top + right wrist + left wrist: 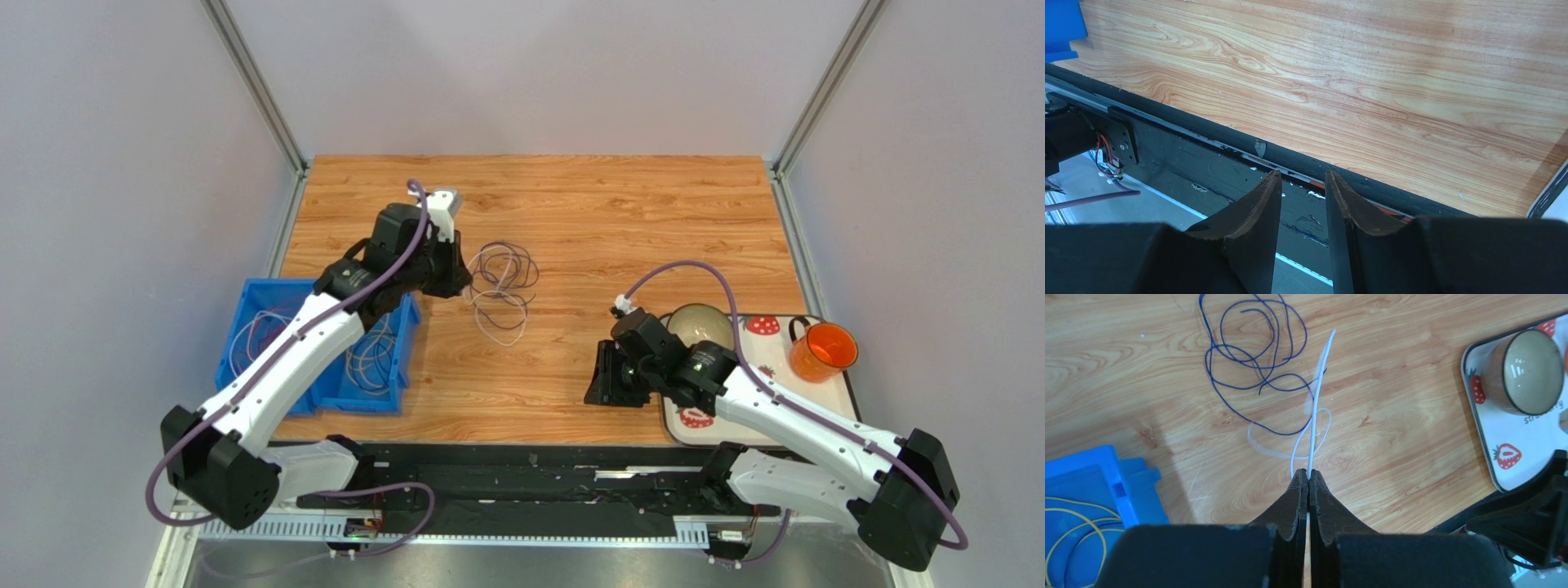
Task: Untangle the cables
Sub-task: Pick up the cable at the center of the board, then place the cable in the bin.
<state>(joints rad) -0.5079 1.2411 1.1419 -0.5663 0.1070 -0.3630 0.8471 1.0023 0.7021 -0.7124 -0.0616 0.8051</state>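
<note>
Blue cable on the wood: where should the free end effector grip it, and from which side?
Probably the blue cable where a single strand trails out of its loops, apart from the white cable pinched in the left end effector. It lies flat, so come straight down, fingers straddling the strand.

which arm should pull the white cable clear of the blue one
Left. The left fingers are shut on the white cable, which crosses the dark blue cable. The right fingers stand open over the table's near edge, away from both cables.
</note>
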